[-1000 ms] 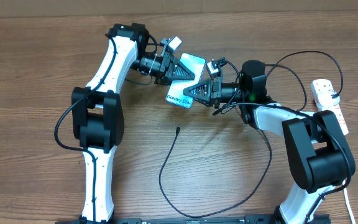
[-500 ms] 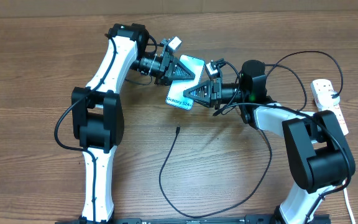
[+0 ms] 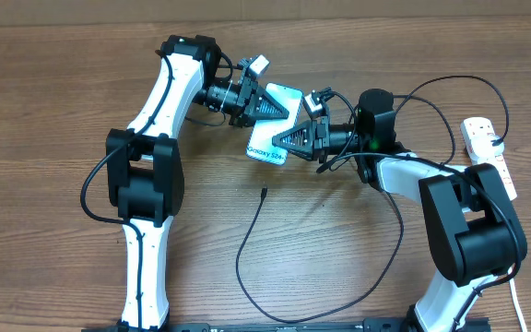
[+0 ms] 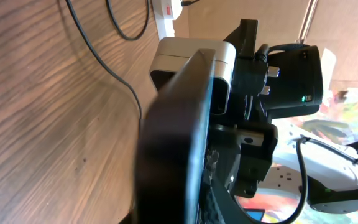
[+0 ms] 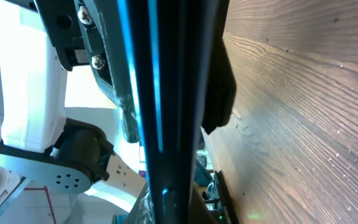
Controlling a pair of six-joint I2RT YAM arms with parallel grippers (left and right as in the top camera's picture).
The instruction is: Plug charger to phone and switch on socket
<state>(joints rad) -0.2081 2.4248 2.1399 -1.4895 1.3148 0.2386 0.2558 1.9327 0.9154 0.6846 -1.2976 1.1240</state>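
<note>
The phone (image 3: 264, 148), light blue screen up, is held tilted above the table between both grippers. My left gripper (image 3: 273, 107) is closing on its far end and my right gripper (image 3: 284, 140) is shut on its right edge. The left wrist view shows the phone (image 4: 173, 143) edge-on as a dark slab in the jaws (image 4: 188, 205). The right wrist view shows the phone's edge (image 5: 166, 93) in the jaws (image 5: 179, 199). The charger cable (image 3: 243, 249) loops on the table, its plug tip (image 3: 262, 192) lying free below the phone. The socket (image 3: 489, 152) lies at the far right.
The charger cable runs round to the right and up behind my right arm (image 3: 404, 171) towards the socket. The socket's white cord (image 3: 516, 295) drops along the right edge. My left arm (image 3: 146, 175) stands at the left.
The phone's near end has swung slightly left and down. My right gripper has shifted a little down with it. The charger cable has not moved.
</note>
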